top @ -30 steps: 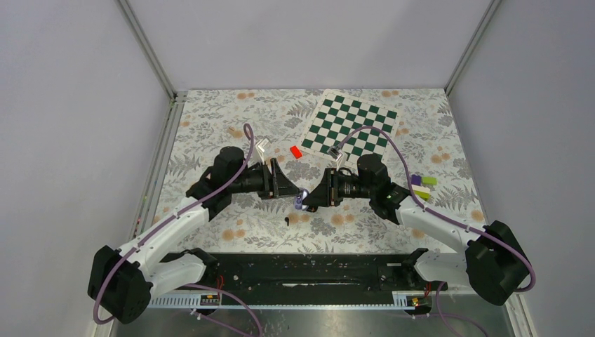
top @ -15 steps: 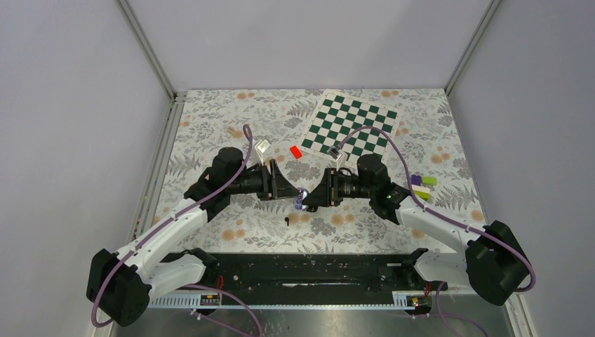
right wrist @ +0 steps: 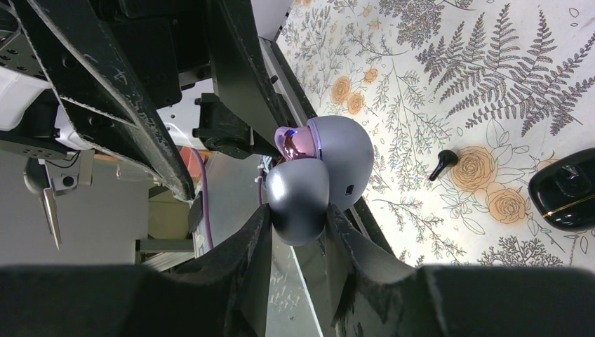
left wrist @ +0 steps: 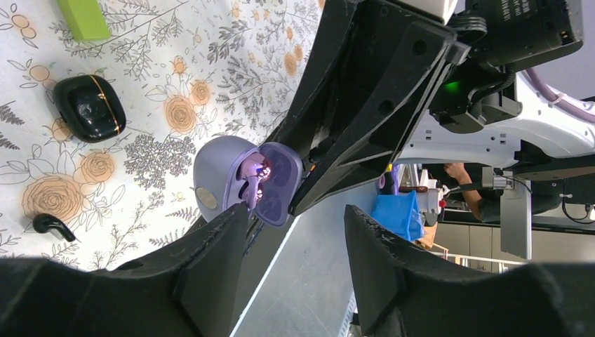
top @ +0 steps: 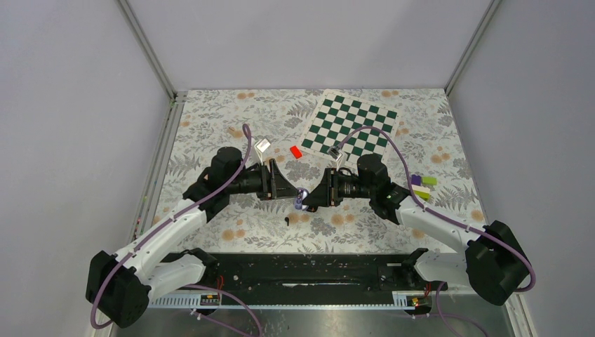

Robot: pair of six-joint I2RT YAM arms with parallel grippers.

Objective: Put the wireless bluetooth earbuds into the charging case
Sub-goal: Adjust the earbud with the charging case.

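Observation:
My right gripper (right wrist: 298, 212) is shut on one half of the charging case (right wrist: 342, 160), a lilac-grey pebble held open above the mat. The case (top: 299, 202) hangs between the two wrists in the top view. Its pale inner face with dark sockets and a pink glow (left wrist: 261, 172) shows in the left wrist view. My left gripper (left wrist: 295, 217) is open, one fingertip (left wrist: 231, 217) right beside the case's shell; I cannot tell if they touch. One small black earbud (right wrist: 442, 162) lies on the floral mat, also visible as earbud (left wrist: 51, 224) and earbud (top: 288, 222).
A glossy black shut case with a gold line (left wrist: 90, 107) lies on the mat near the earbud. A lime-green block (left wrist: 84, 17) is beyond it. A chessboard (top: 351, 126), a red block (top: 296, 152) and lime and purple blocks (top: 424, 181) sit farther back.
The left arm has shifted very slightly; the right arm and the held case have stayed in place.

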